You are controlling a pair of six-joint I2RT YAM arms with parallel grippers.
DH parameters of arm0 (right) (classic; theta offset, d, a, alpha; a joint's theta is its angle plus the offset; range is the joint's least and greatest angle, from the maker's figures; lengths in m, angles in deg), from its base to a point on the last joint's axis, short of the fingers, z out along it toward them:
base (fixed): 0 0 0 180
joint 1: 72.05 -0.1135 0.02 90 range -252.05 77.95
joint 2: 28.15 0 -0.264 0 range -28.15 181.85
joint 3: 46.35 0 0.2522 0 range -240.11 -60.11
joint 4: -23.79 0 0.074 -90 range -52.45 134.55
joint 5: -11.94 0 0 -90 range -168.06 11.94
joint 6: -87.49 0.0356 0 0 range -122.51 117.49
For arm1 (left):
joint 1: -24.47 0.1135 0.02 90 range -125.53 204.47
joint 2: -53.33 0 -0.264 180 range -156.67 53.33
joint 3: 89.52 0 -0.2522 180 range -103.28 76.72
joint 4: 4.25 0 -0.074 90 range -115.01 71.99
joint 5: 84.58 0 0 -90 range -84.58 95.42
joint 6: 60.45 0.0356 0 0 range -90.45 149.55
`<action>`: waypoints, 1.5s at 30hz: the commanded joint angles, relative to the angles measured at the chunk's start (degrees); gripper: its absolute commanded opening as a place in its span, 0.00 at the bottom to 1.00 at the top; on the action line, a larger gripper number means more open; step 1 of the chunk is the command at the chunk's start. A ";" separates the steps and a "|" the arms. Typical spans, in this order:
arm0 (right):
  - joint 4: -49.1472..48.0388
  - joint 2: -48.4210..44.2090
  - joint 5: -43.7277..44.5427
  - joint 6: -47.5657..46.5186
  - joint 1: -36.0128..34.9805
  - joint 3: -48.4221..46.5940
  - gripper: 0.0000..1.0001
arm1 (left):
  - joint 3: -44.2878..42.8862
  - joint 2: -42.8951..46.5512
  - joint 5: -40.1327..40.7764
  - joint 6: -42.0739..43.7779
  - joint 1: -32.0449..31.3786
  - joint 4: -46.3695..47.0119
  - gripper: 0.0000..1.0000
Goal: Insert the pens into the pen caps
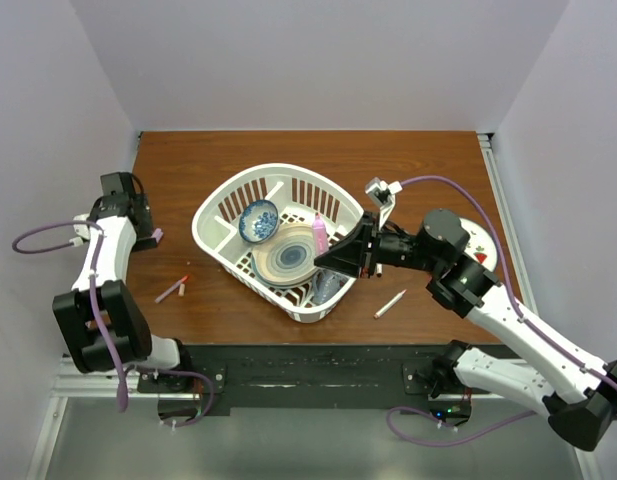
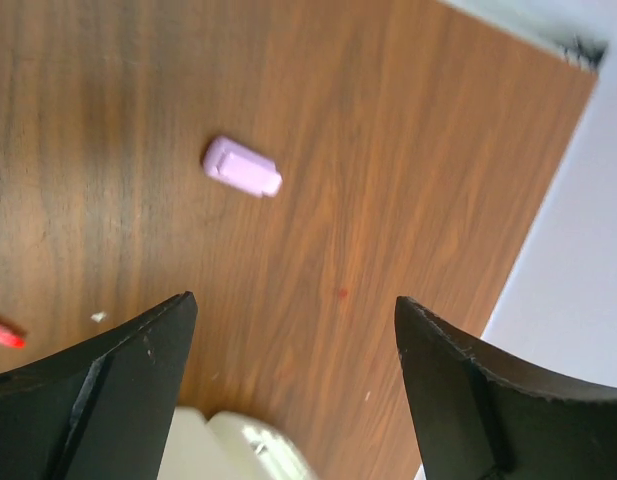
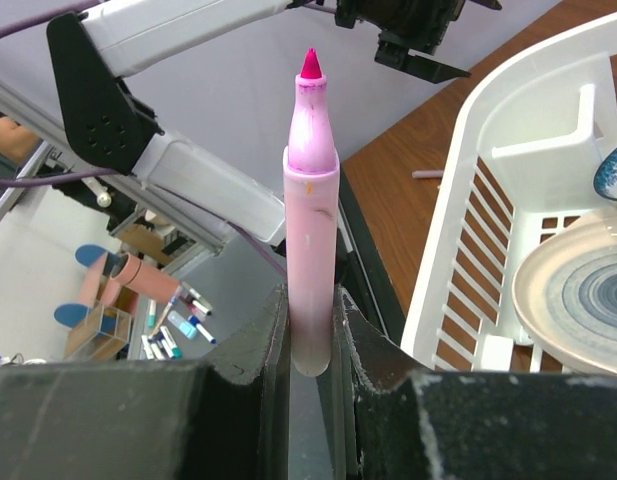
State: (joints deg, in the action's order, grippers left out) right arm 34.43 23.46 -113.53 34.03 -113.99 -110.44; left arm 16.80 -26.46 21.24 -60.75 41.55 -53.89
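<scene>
My right gripper (image 1: 333,258) is shut on a pink pen (image 3: 310,200) and holds it above the white basket's near right side; its uncapped magenta tip points away from the jaws. The pen also shows in the top view (image 1: 319,232). A pink pen cap (image 2: 242,167) lies on the wood ahead of my left gripper (image 2: 293,305), which is open and empty above the table. The cap sits just right of that gripper in the top view (image 1: 158,236). A reddish pen (image 1: 173,290) lies near the front left. A white pen (image 1: 390,303) lies right of the basket.
The white basket (image 1: 220,205) at the table's middle holds a blue patterned bowl (image 1: 258,220), a striped plate (image 1: 285,257) and a cup (image 1: 326,286). White walls close the table on the left, back and right. A black rail runs along the near edge.
</scene>
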 commanded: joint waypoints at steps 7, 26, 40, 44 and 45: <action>4.24 6.82 -0.75 -1.20 0.18 -9.96 0.00 | -7.13 -11.70 11.95 -14.37 0.41 -5.34 0.80; 3.29 12.19 -0.31 1.52 0.19 -13.83 0.00 | -13.02 -25.24 10.82 -13.76 -0.29 -3.67 0.77; 4.34 11.76 0.39 -0.15 0.18 -13.92 0.00 | -19.27 -32.18 10.11 -17.54 -3.37 -11.93 0.71; 4.70 11.49 0.83 -0.59 0.18 -13.75 0.00 | -20.76 -33.94 10.55 -17.54 -3.46 -12.81 0.72; 4.78 11.49 0.83 -0.59 0.27 -13.75 0.00 | -20.94 -34.12 10.47 -17.45 -3.46 -12.90 0.71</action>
State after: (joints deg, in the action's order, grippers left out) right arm 39.72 35.98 -113.48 34.38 -113.99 -122.04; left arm -1.67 -58.98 29.70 -76.38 38.16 -64.31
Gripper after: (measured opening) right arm 0.179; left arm 0.716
